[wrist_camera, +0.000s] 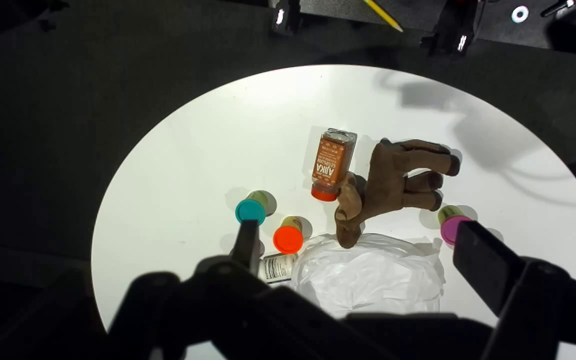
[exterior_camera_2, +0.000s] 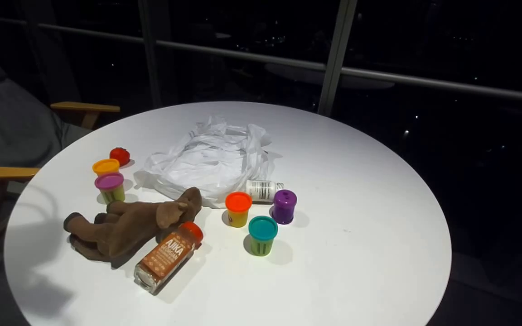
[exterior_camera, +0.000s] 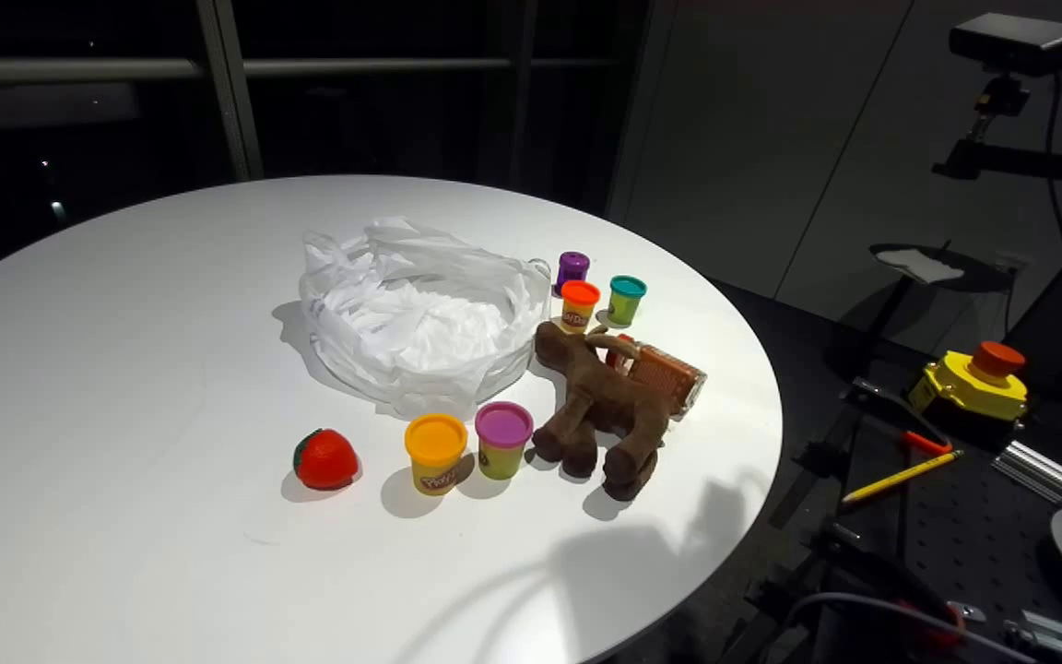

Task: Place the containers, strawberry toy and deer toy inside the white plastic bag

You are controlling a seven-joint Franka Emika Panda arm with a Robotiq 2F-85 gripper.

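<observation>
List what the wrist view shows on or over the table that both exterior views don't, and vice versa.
Wrist view only: black gripper, open.

Both exterior views only: red strawberry toy, all-yellow plastic tub. Purple plastic container shows in both exterior views; can't tell in the wrist view.

Shared by all: crumpled white plastic bag, brown plush deer toy, teal-lidded green plastic tub, orange-lidded yellow plastic tub, magenta-lidded green plastic tub, red-capped glass jar.
</observation>
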